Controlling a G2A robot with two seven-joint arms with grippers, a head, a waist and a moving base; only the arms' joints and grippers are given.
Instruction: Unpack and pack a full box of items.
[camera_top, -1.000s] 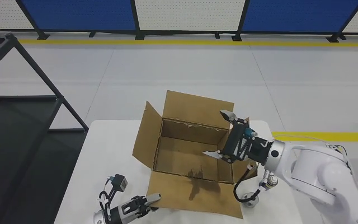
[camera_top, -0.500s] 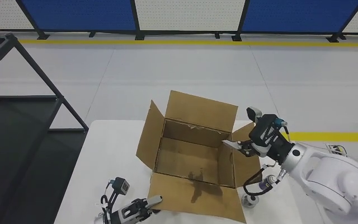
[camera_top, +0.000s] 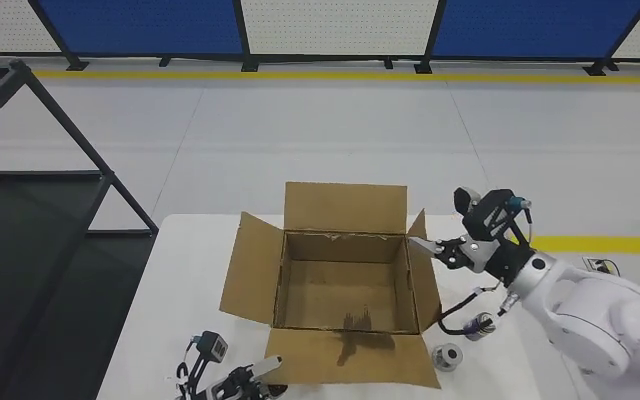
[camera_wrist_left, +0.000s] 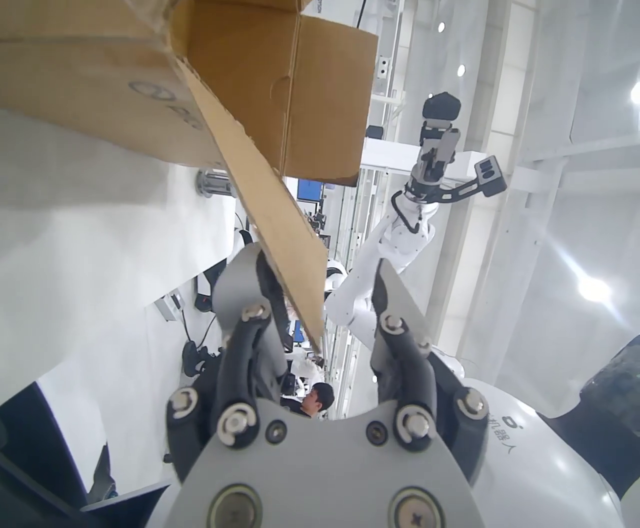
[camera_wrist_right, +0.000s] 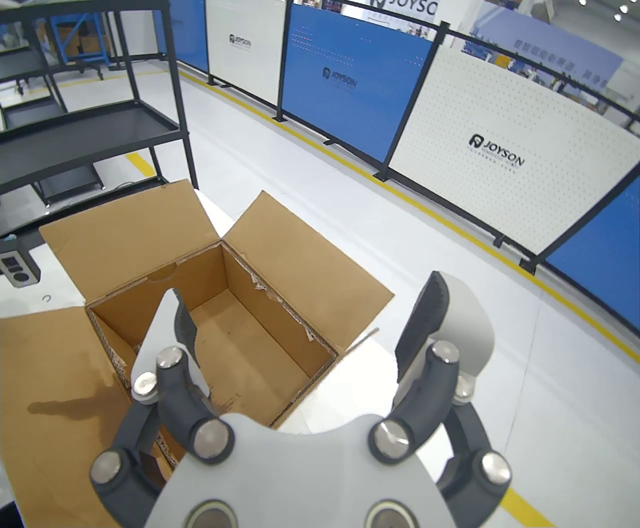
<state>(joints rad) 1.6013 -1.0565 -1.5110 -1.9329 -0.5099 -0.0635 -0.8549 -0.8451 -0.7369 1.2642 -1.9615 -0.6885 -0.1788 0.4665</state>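
On the white table (camera_top: 190, 270) the open box (camera_top: 345, 247) sits centred, right gripper (camera_top: 440, 220) spread empty at its 3 o'clock, left gripper (camera_wrist_left: 317, 260) at 7 o'clock, unclenched astride the near flap (camera_wrist_left: 270, 215), perhaps touching it.

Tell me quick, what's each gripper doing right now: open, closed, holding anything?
Left gripper: open, with a box flap between its fingers, not clamped.
Right gripper: open, holding nothing.
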